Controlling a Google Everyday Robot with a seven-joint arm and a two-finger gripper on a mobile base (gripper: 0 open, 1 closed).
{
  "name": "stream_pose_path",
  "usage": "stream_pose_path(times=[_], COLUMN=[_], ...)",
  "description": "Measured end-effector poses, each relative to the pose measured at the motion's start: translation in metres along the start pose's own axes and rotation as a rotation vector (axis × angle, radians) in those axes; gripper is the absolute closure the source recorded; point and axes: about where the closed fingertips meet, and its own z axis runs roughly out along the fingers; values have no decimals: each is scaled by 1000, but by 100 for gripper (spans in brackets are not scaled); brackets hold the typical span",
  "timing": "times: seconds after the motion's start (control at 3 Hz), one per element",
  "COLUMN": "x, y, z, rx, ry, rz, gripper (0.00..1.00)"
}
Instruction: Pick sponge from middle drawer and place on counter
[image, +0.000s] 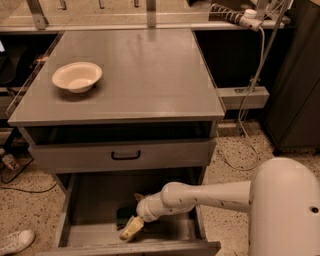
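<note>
The middle drawer (75, 210) is pulled out at the bottom of the cabinet, grey and bare inside. The sponge (122, 216) lies on its floor near the front, showing its dark green face. My gripper (130, 230) reaches down into the drawer from the right on the white arm (200, 196). Its pale tip is right at the sponge's front edge. I cannot tell whether it has hold of the sponge. The counter (145, 70) is the flat grey cabinet top above.
A cream bowl (77, 77) stands on the counter's left side. The shallower drawer with a black handle (125, 155) sits slightly open above the middle drawer. A white cable (250, 85) hangs at the right. A shoe (15, 241) lies on the floor at the left.
</note>
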Motion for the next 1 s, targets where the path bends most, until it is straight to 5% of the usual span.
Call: stream_pose_path(times=[1.0], x=[0], y=[0], z=[0], rx=[0], ry=[0], rz=[0], gripper=[66])
